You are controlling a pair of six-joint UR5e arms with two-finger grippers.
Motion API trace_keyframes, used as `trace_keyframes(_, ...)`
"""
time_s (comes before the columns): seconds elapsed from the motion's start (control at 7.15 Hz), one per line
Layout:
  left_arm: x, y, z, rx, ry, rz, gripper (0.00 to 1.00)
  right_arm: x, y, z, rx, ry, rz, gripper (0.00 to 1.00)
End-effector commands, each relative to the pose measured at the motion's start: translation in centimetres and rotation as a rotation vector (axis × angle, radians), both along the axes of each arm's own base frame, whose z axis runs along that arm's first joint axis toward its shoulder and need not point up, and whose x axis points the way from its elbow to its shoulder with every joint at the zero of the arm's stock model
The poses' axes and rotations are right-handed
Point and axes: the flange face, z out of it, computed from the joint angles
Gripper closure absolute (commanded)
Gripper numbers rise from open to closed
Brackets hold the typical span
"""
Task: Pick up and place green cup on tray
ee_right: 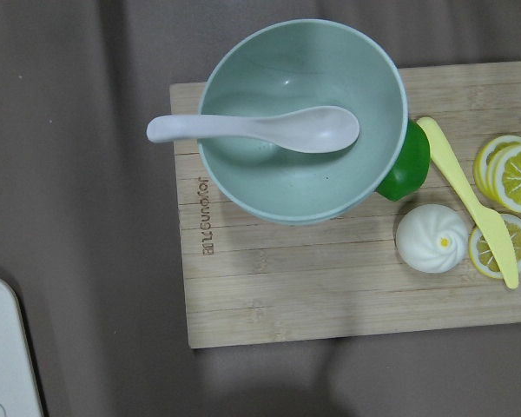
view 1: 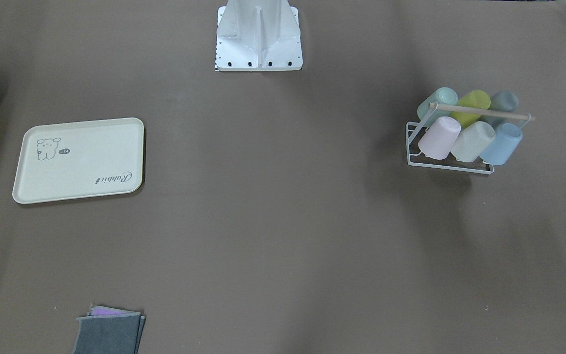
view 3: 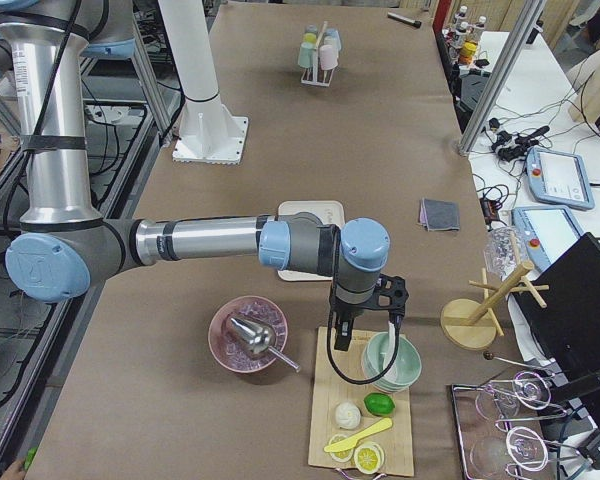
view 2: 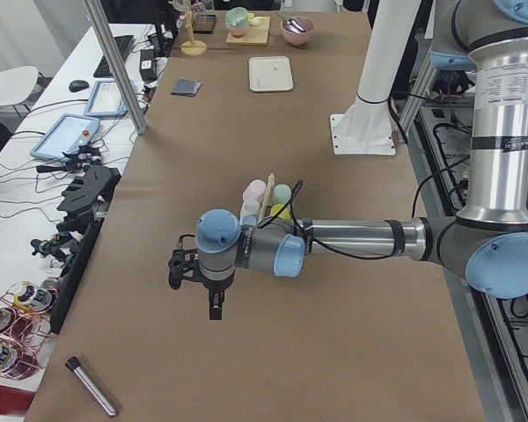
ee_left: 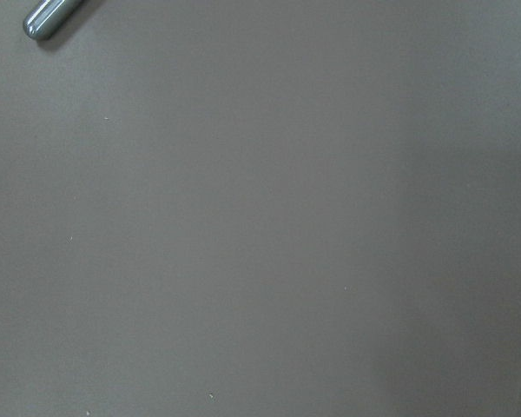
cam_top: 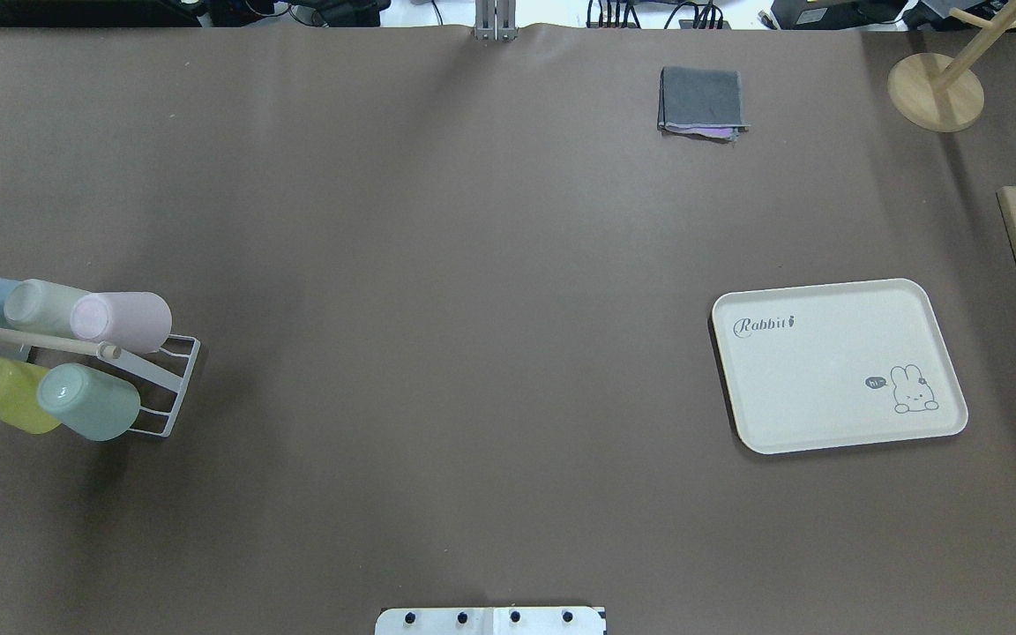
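The green cup (view 1: 442, 98) is a mint tumbler lying tilted on a white wire rack (view 1: 450, 167), at the rack's robot-side corner next to a lime cup. It also shows in the overhead view (cam_top: 92, 403). The cream tray (view 1: 81, 167) lies flat and bare across the table, also in the overhead view (cam_top: 825, 379). My left gripper (view 2: 213, 306) hangs over bare table past the rack; I cannot tell whether it is open or shut. My right gripper (view 3: 342, 335) hangs above a wooden board beyond the tray; I cannot tell its state either.
The rack also holds lime, grey, pink, pale whitish-green and blue cups. A folded grey cloth (cam_top: 702, 99) lies at the far edge. The wooden board (ee_right: 269, 295) carries a green bowl (ee_right: 300, 122) with a spoon. A pink bowl (view 3: 248, 335) and a wooden stand (cam_top: 936, 88) are nearby.
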Motion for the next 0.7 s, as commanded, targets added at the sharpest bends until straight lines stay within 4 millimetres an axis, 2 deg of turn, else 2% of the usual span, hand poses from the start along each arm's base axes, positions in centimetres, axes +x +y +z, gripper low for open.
trace_keyframes(0.0, -0.1, 0.0, -0.1, 0.002, -0.004, -0.001, 0.02, 0.0, 0.0, 0.0, -0.001, -0.001, 0.0, 0.0)
trace_keyframes(0.14, 0.1, 0.1, 1.0, -0.017, -0.006, 0.005, 0.02, 0.0, 0.0, -0.3, 0.008, 0.001, -0.002, 0.0)
trace_keyframes(0.56, 0.0, 0.0, 1.2, 0.013, -0.006, 0.0, 0.02, 0.0, -0.4, -0.4, 0.012, 0.001, -0.004, 0.0)
